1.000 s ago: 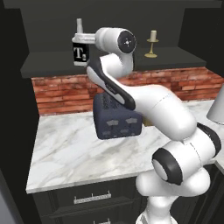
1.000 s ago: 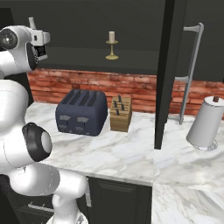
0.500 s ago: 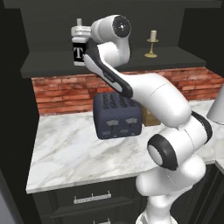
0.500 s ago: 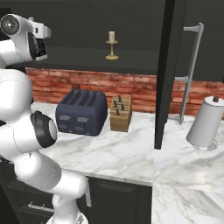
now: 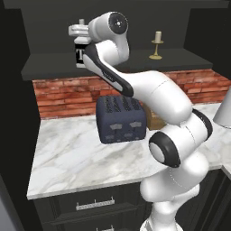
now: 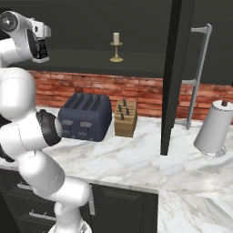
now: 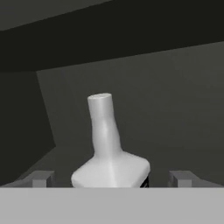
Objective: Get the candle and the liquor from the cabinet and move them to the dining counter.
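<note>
The liquor (image 5: pixel 80 56), a white bottle with a black label, stands at the left of the cabinet's dark shelf (image 5: pixel 49 68). My gripper (image 5: pixel 77 32) is at its neck. In the hand view the pale neck and shoulders of the liquor (image 7: pixel 106 140) sit between my open fingertips (image 7: pixel 42 178), with gaps on both sides. My gripper (image 7: pixel 111 179) holds nothing. The candle (image 5: pixel 156 44) stands in its golden candlestick further right on the same shelf, and the right base view also has the candle (image 6: pixel 116 46). The dining counter is out of view.
Below the shelf, a marble worktop (image 5: pixel 67 158) against a red brick wall carries a dark toaster (image 5: pixel 121 118) and a wooden knife block (image 6: pixel 124 118). The open cabinet door (image 6: pixel 175 77) with its silver bar handle (image 6: pixel 198 73) hangs at right, beside a paper towel roll (image 6: pixel 214 129).
The hand has risen a little and moved left along the shelf, closing in around the liquor's neck. The jaws have stayed open. The bottle and candle have not moved.
</note>
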